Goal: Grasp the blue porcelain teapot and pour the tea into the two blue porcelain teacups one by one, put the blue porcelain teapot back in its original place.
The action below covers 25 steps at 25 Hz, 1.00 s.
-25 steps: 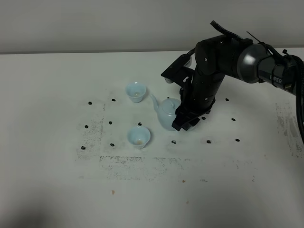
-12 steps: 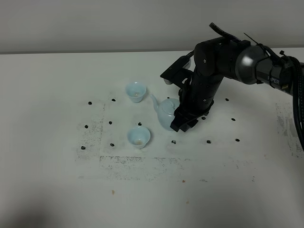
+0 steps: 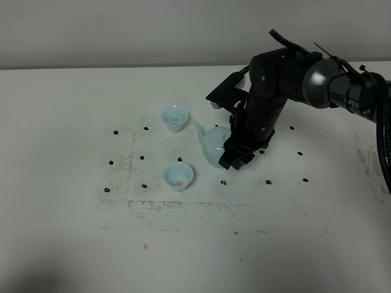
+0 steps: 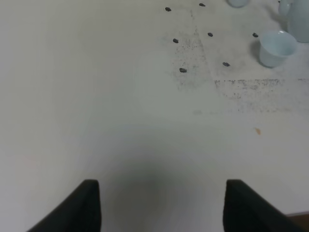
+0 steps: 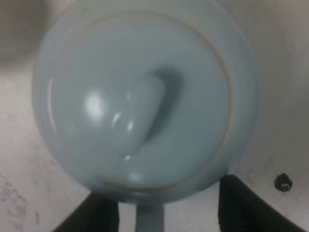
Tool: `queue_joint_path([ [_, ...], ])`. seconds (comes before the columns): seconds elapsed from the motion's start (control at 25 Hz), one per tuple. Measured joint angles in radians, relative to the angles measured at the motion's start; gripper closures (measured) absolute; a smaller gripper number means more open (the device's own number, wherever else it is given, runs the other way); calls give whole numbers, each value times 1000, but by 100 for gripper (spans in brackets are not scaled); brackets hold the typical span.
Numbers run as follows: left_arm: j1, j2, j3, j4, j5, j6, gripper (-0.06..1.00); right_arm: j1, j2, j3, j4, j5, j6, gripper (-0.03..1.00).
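Note:
The blue porcelain teapot stands on the table, spout toward the left. My right gripper reaches down at its handle side. In the right wrist view the teapot's lid fills the picture. The loop handle lies between my right gripper's dark fingers, which stand apart from it, so the gripper is open. One of the teacups sits behind the spout, the other teacup in front. My left gripper hangs open over bare table, far from the nearer cup.
Small black marks dot the white table around the tea set, and a scuffed grey rectangle is printed on it. The right arm's bulky dark links rise behind and right of the teapot.
The right gripper has shifted slightly beside the teapot's handle. Teapot and cups stay about where they were.

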Motion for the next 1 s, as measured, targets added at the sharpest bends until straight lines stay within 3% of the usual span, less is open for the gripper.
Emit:
queue_joint_path([
  [0.72,0,0,0,0,0,-1,38,0,0,0,4,-2,1,48],
  [1.0,0,0,0,0,0,-1,38,0,0,0,14,-2,0,53],
])
